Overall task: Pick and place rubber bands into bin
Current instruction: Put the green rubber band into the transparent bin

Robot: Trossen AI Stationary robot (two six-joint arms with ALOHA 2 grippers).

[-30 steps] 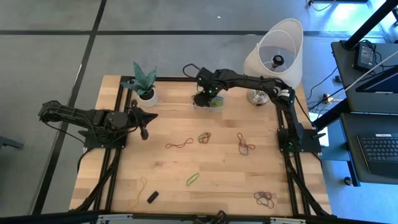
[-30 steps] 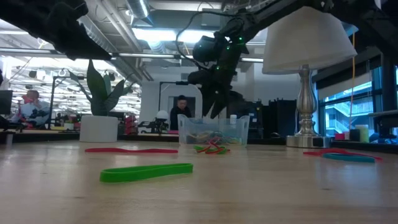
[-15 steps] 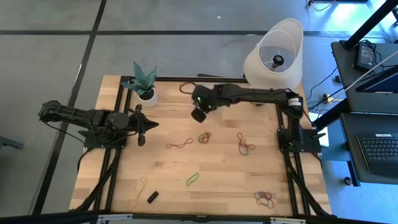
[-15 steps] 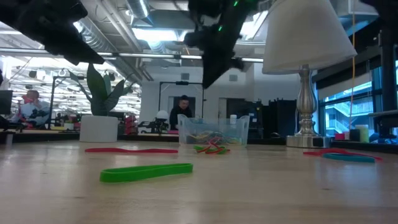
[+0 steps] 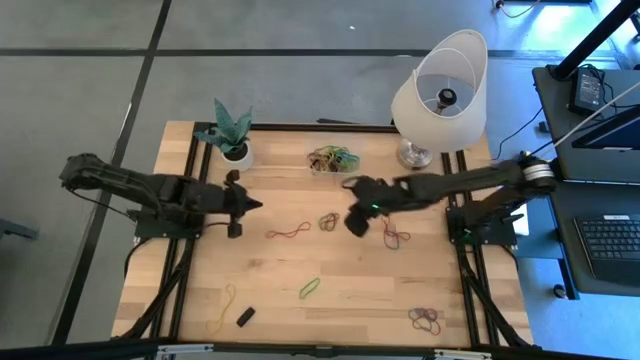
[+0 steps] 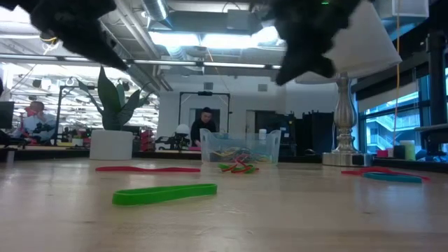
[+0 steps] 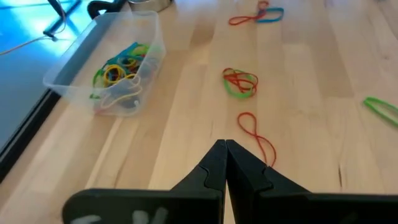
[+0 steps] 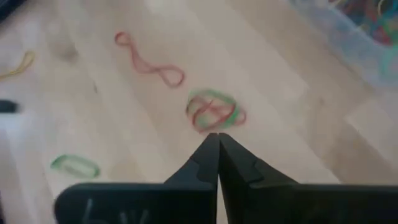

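The clear bin [image 5: 333, 160] at the table's far middle holds several coloured rubber bands [image 7: 121, 65]. More rubber bands lie flat on the wood: a red-and-green cluster [image 5: 328, 221], a long red loop [image 5: 288, 232], a red-and-blue pair [image 5: 395, 235], a green one [image 5: 310, 289], a yellow one [image 5: 222, 305], and a cluster at the near right [image 5: 425, 319]. My right gripper [image 5: 352, 222] hangs shut, raised above the table just right of the red-and-green cluster [image 8: 214, 112]. My left gripper [image 5: 243, 207] is shut, above the table left of the red loop [image 7: 255, 130].
A white plant pot [image 5: 236, 155] stands at the far left, and a lamp [image 5: 440, 90] at the far right beside the bin. A small black block [image 5: 245, 317] lies near the front edge. People and desks show in the room beyond the table.
My right gripper has left the bin, risen, and swung toward the table's near side, ending above the middle beside the red-and-green cluster. Its fingers have shut with nothing between them. My left gripper has shifted a little toward the table's near side.
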